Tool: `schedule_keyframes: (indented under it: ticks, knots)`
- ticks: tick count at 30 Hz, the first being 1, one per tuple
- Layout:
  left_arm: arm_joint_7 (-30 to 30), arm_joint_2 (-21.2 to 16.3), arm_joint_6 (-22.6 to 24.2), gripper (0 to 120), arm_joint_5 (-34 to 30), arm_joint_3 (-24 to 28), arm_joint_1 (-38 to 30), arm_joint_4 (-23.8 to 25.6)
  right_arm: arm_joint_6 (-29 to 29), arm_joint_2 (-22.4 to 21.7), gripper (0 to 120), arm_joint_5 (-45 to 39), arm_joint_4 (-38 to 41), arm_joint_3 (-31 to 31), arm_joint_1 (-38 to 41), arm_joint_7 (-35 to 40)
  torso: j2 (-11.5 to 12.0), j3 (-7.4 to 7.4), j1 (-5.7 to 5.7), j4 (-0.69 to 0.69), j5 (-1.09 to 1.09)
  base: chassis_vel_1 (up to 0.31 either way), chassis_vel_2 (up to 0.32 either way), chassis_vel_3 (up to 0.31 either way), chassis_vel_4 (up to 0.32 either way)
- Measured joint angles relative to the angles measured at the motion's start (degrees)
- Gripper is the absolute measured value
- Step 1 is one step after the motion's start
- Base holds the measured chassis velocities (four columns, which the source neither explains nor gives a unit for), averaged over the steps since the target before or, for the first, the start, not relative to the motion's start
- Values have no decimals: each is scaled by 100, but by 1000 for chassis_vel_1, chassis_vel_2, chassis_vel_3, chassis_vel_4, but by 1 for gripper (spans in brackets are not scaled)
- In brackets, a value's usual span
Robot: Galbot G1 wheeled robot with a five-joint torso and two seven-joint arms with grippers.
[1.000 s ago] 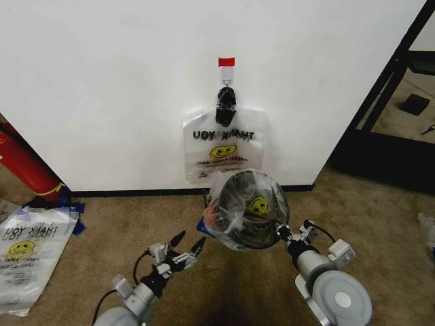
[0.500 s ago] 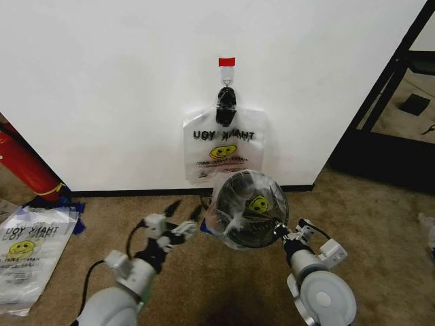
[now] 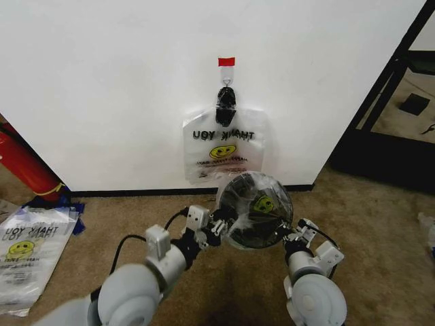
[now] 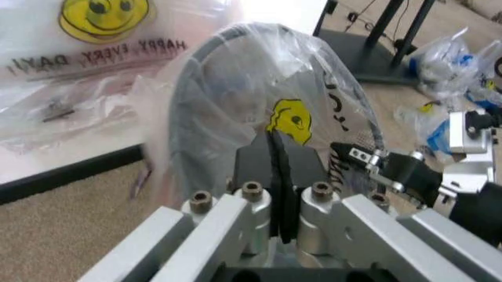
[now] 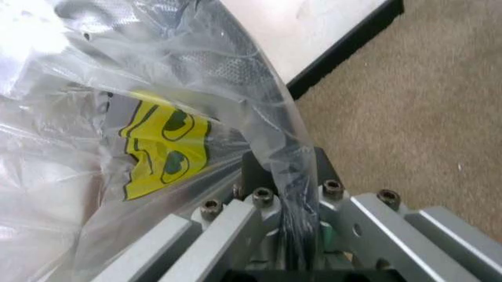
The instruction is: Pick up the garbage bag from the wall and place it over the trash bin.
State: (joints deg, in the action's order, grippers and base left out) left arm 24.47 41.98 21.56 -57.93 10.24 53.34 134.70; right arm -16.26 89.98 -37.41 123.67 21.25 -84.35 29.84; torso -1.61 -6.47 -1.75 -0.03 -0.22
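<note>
The trash bin (image 3: 253,221) stands on the carpet just before the wall (image 3: 122,81), and a garbage bag (image 3: 262,202) with a yellow smiley is stretched over its mouth. My left gripper (image 3: 217,227) is at the bin's left rim, shut on bunched bag film (image 4: 235,88), its fingertips (image 4: 276,154) pressed together. At the right rim my right gripper (image 3: 289,236) is shut on the bag (image 5: 157,141) where it wraps the dark rim (image 5: 263,114); the fingers (image 5: 286,176) pinch the film there.
Another THANK YOU bag (image 3: 224,146) hangs from a black hook (image 3: 225,98) under a red tape strip (image 3: 226,62). A red cylinder (image 3: 27,166) and loose bags (image 3: 27,251) lie at the left. A black frame (image 3: 397,102) stands at the right.
My left arm has reached forward and right from open carpet to the bin's left rim, and its fingers have gone from spread to shut. The bin has shifted slightly right.
</note>
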Motion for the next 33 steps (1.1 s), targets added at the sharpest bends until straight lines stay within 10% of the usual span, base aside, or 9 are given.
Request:
schedule_keyframes:
  ticks: [12,33]
  knots:
    - [1028,603,774,0,-812,1529,-1546,-831,597,214,0,1261,-244,-241,-171,-429,0,0,0,-2,0,0,0,0,0]
    - [1202,1338,774,0,-71,2229,-2061,-1907,929,224,0,1747,-387,-296,-303,-737,0,0,0,-2,0,0,0,0,0]
